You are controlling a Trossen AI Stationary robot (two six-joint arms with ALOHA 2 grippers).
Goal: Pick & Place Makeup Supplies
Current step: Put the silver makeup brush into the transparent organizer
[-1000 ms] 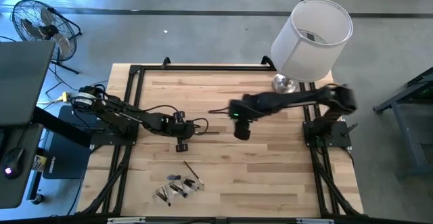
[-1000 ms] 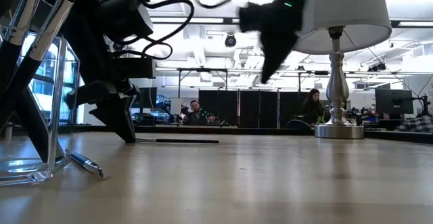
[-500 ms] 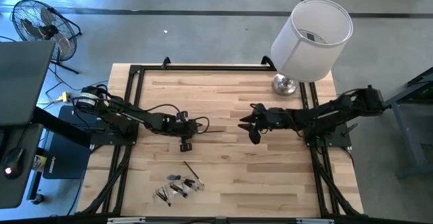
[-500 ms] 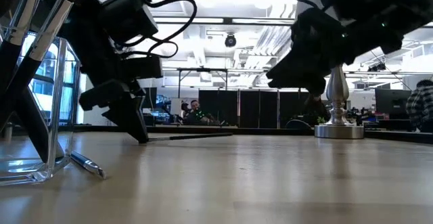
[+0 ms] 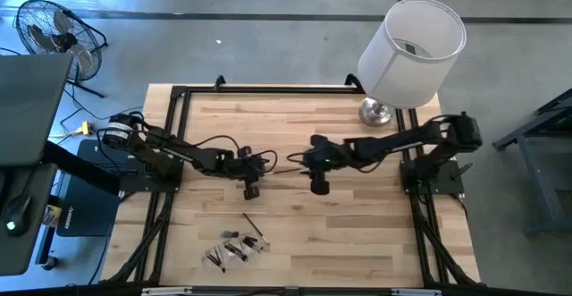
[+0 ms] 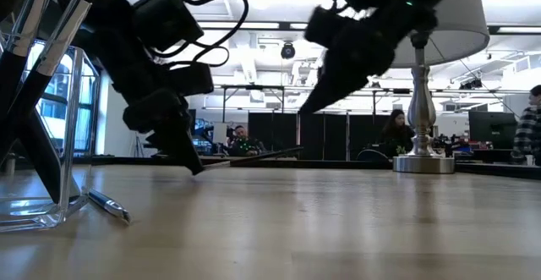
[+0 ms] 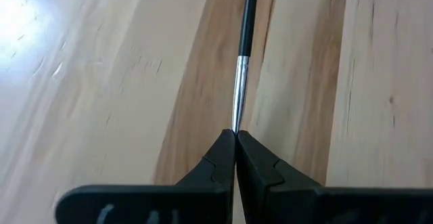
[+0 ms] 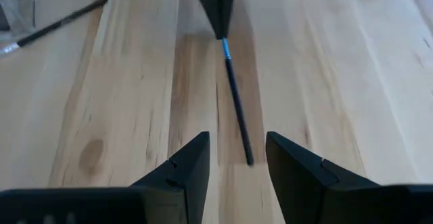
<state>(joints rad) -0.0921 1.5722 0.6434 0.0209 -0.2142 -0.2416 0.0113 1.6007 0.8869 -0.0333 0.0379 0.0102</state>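
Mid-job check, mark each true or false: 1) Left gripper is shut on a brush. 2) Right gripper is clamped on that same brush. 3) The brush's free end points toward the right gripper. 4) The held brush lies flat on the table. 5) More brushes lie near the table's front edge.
1) True: the left gripper is shut on the brush at its metal ferrule.
2) False: the right gripper is open, its fingers still above the brush's end, not closed.
3) True.
4) False: the low view shows it tilted, free end raised.
5) True: other brushes lie there.
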